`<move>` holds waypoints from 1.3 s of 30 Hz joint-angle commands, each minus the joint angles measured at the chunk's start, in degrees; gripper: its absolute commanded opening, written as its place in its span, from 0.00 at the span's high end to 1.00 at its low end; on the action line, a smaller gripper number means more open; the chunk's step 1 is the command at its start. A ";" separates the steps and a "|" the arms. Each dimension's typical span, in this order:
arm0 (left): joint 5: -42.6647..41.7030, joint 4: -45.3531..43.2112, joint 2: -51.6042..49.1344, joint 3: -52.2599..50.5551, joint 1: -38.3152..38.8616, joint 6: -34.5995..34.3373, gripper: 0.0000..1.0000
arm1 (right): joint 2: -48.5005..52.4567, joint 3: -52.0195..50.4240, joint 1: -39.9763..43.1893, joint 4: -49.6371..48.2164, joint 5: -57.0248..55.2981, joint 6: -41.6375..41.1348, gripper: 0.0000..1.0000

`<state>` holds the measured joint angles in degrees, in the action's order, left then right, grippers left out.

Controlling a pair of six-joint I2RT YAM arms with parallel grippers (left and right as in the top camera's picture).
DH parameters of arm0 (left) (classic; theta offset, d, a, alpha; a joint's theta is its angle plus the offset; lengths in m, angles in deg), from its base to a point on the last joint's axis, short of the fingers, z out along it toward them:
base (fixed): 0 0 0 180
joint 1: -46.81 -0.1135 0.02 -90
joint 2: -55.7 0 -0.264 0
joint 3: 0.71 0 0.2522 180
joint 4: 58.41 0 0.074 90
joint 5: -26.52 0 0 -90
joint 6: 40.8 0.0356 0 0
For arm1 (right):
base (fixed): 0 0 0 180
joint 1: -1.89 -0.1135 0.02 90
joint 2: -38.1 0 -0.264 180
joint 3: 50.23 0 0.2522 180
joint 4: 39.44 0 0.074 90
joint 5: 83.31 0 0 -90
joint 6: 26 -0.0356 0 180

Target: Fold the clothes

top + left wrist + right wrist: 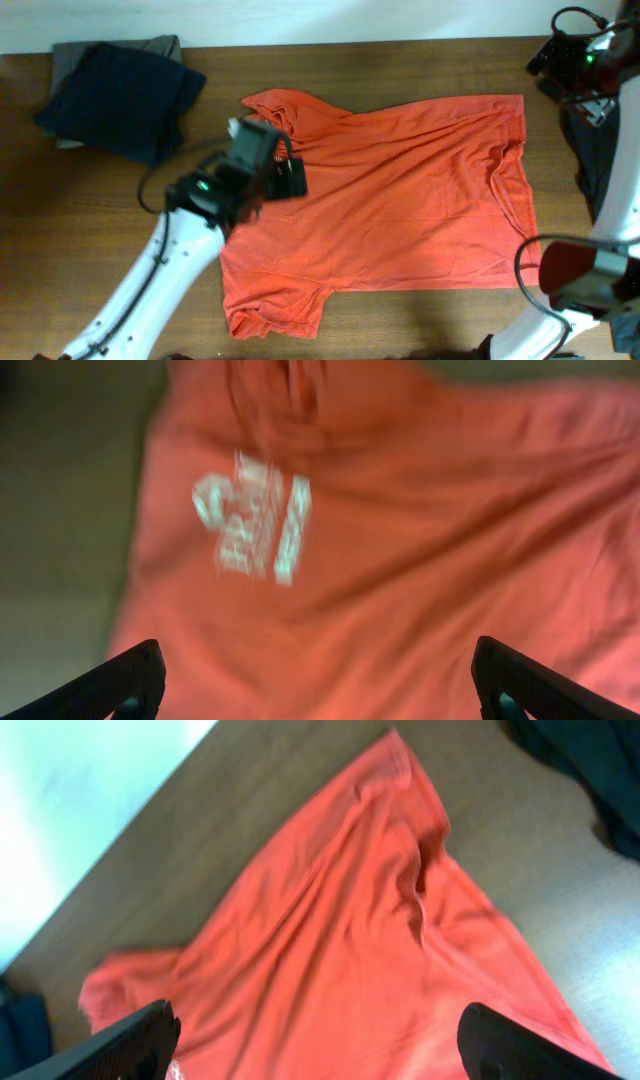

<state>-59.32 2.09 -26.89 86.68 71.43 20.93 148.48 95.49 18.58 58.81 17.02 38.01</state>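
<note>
The red-orange T-shirt [400, 200] lies spread out on the wooden table, with wrinkles and one sleeve bunched at the front left [275, 310]. My left gripper [290, 178] hovers over the shirt's left part, near the collar. In the left wrist view its jaws [320, 690] are wide open and empty above the shirt [430, 560], with blurred white lettering [255, 525] ahead. My right gripper [565, 60] is up at the table's far right corner. In the right wrist view its jaws [318, 1050] are open and empty above the shirt [350, 950].
A dark navy pile of clothes [120, 95] lies on a grey garment at the far left. Another dark garment [590, 160] lies at the right edge and also shows in the right wrist view [590, 760]. Bare wood [60, 230] lies left of the shirt.
</note>
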 commanded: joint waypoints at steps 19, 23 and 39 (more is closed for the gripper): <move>-18.08 2.89 -51.52 45.09 -8.63 -3.04 0.11 | -6.62 0.09 -0.22 12.83 1.09 7.28 0.07; -17.90 2.54 -53.64 45.09 -9.25 -4.96 0.11 | -6.62 0.07 -0.22 12.83 1.09 7.58 0.07; -18.14 -2.14 -56.96 45.09 -9.35 -4.90 0.28 | -6.62 0.04 -0.22 12.83 1.07 7.80 0.07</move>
<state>-76.81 1.11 -82.78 130.92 62.16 16.34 143.35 95.58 18.58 71.31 17.41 45.00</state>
